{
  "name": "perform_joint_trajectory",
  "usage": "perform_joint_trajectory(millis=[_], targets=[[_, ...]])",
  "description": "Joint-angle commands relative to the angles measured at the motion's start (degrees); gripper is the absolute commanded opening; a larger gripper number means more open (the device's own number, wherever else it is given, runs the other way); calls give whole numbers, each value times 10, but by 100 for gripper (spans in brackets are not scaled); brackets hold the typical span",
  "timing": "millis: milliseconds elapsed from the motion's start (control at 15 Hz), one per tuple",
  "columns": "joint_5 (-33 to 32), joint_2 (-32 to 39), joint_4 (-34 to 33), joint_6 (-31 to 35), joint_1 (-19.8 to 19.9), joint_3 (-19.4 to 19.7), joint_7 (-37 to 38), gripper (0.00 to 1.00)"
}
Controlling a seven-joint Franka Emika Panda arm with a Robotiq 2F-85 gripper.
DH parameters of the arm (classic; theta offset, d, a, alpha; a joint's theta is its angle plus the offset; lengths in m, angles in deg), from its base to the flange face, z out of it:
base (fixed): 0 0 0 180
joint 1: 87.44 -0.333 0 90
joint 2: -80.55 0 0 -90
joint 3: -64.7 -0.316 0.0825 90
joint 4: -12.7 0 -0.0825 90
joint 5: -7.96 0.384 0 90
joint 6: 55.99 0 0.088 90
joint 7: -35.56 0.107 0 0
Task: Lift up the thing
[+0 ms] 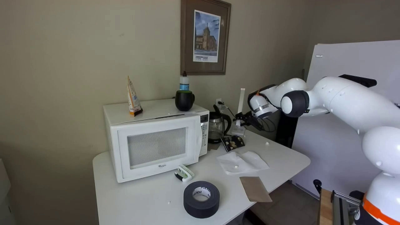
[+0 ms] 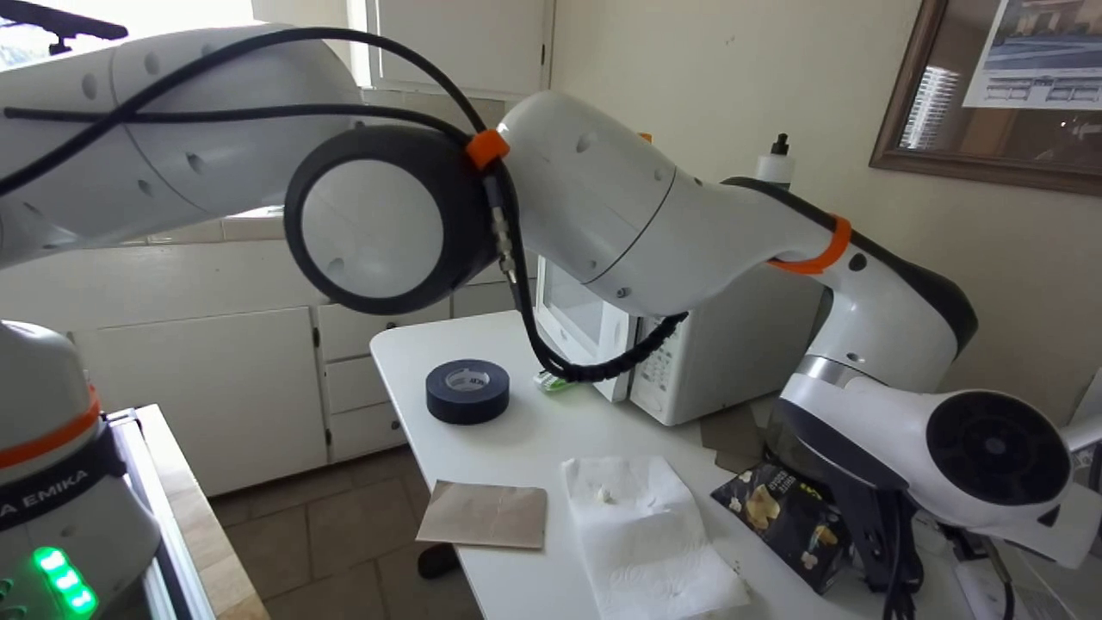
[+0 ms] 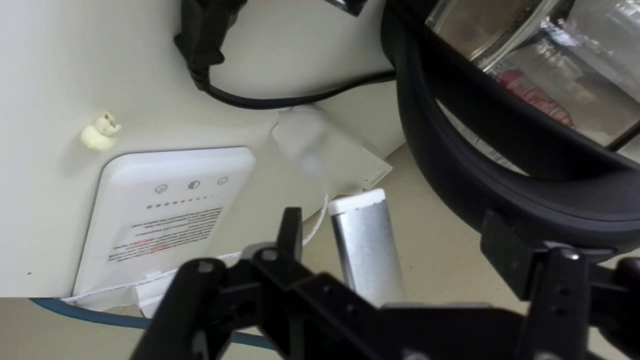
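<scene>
The task names no particular thing. A white lamp-like device stands at the table's back; its upright bar rises above a flat base in an exterior view. In the wrist view the base has printed text and touch symbols. A grey bar with a white end lies between my fingers, nearer the left finger, with gaps on both sides. My gripper is open. In an exterior view the gripper is at the bar's lower part. In the other exterior picture the wrist mostly hides the fingers.
A glass kettle stands beside the gripper; its black handle is close by the right finger. A black cable crosses the table. A popcorn bag, paper towel, microwave and tape roll are nearby.
</scene>
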State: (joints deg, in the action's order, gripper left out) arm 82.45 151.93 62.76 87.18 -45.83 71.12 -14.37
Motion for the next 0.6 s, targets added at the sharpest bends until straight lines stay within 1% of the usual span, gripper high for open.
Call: perform_joint_trajectory(millis=[0,67,133,200,267,400,533], targets=[[12,48,-74,-32,18,-23,6,86],[11,55,-84,-39,21,-28,7,78],[10,63,-94,-44,23,-32,8,68],[9,67,-101,-45,25,-35,10,68],[7,72,-108,-52,29,-37,14,73],[5,75,-115,-70,37,-40,17,73],[8,72,-117,-95,47,-47,15,67]])
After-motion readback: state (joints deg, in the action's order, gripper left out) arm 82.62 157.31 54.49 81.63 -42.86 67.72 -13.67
